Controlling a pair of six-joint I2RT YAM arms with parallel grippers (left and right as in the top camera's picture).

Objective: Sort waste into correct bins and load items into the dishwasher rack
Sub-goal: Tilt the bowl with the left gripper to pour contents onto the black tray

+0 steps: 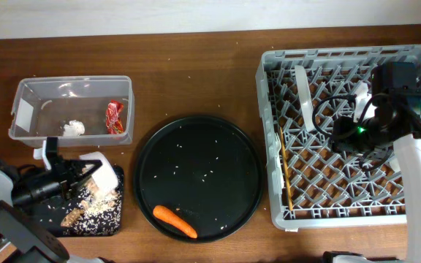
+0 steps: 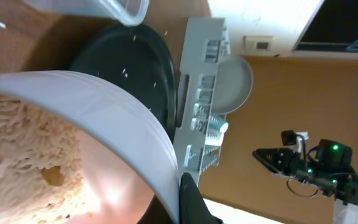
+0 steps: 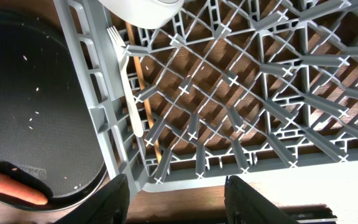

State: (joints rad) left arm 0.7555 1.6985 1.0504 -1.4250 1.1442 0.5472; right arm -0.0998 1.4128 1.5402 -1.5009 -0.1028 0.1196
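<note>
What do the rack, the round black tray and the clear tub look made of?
Dishwasher rack: looks like moulded grey plastic with a matte finish. The lattice floor and pegs are the same even colour.
Round tray: black with a faint sheen. It is probably plastic, though coated metal can't be ruled out.
Tub: clear, glossy plastic. The brown table shows through it.

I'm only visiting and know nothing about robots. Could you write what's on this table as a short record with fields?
Left fingers: shut on the white bowl, tipped over the shallow black tray
Right fingers: open, holding nothing, above the dishwasher rack
Clear tub: red wrapper, tissue wad
Round black tray: carrot
In rack: plate, chopsticks, fork
</note>
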